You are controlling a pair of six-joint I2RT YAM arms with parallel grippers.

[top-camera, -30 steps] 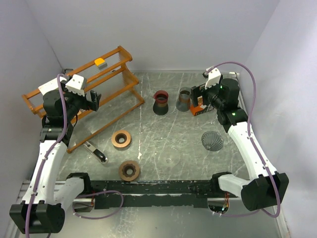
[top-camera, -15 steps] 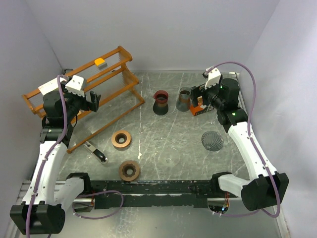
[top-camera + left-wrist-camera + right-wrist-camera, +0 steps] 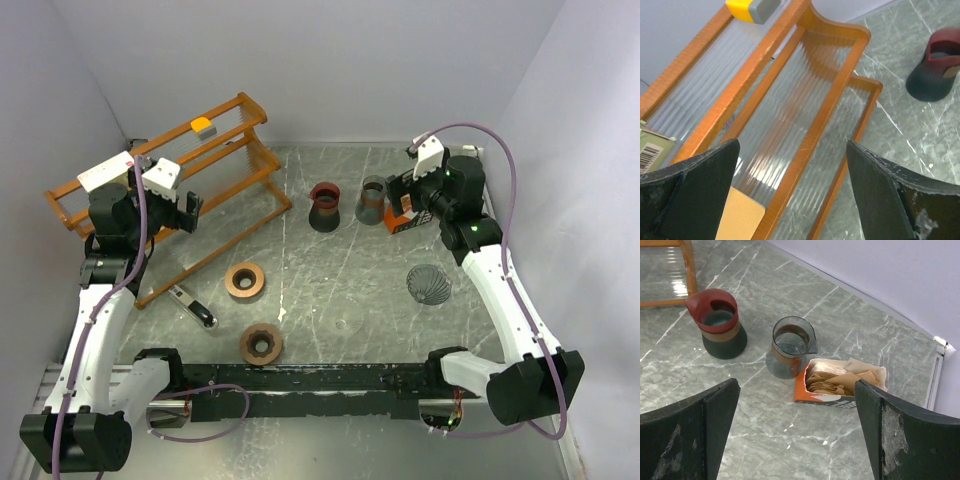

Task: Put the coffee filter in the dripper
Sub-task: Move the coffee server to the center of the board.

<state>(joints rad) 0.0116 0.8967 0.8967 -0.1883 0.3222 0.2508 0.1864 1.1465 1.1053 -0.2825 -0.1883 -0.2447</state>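
Note:
An orange box of brown paper filters (image 3: 402, 220) lies open at the back right, and shows in the right wrist view (image 3: 840, 382). My right gripper (image 3: 408, 192) is open and empty above it (image 3: 796, 386). A glass carafe with a brown band (image 3: 373, 198) (image 3: 790, 346) stands against the box's left side. A red and black carafe (image 3: 324, 206) (image 3: 717, 322) stands further left. A dark ribbed cone (image 3: 429, 283) lies nearer on the right. My left gripper (image 3: 186, 205) is open and empty over the wooden rack (image 3: 792, 145).
The orange wooden rack (image 3: 215, 165) (image 3: 825, 107) fills the back left, with a yellow and grey block (image 3: 203, 126) on its top rail. Two brown rings (image 3: 245, 280) (image 3: 261, 343) and a scoop (image 3: 192, 306) lie at the front left.
My left wrist has turned slightly over the rack. My right gripper has hardly moved. No object has moved.

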